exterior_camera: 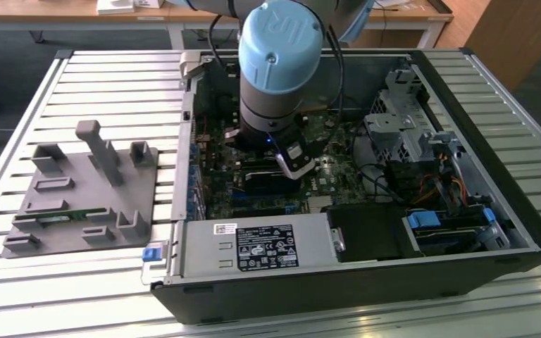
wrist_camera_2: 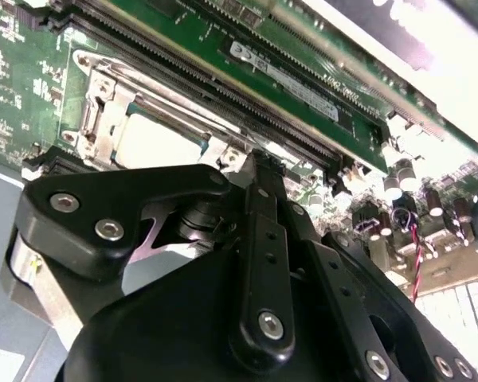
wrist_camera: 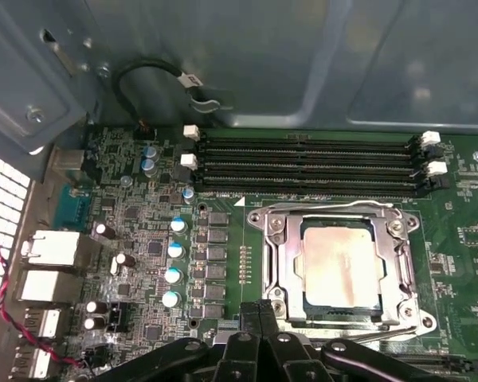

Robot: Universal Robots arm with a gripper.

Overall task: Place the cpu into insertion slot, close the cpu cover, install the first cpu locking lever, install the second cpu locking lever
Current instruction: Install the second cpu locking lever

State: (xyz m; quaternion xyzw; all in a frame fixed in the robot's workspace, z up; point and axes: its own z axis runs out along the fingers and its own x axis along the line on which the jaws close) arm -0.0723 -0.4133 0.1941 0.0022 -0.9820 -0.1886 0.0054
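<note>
In both wrist views the cpu point(wrist_camera: 340, 270) point(wrist_camera_2: 155, 143), a dull silver square, lies in the insertion slot point(wrist_camera: 259, 219) on the green motherboard. The cpu cover point(wrist_camera: 283, 263) point(wrist_camera_2: 103, 111), a silver frame, lies flat around it. A thin wire locking lever point(wrist_camera: 382, 330) runs along the slot's edge nearest my gripper. Another lever point(wrist_camera: 327, 208) runs along the edge by the memory slots. My gripper point(wrist_camera: 259, 312) point(wrist_camera_2: 259, 163) hangs just beside the slot's near edge, its black fingers pressed together with nothing seen between them. In the exterior view the arm point(exterior_camera: 270, 70) reaches down into the open computer case.
Several long memory slots point(wrist_camera: 303, 163) lie just beyond the insertion slot. A row of blue-topped capacitors point(wrist_camera: 175, 251) stands beside it. The case wall point(wrist_camera: 263, 56) rises behind. Outside, a grey fixture point(exterior_camera: 82, 190) sits at the exterior view's left. A power supply point(exterior_camera: 256, 246) and drive cage point(exterior_camera: 402, 127) crowd the case.
</note>
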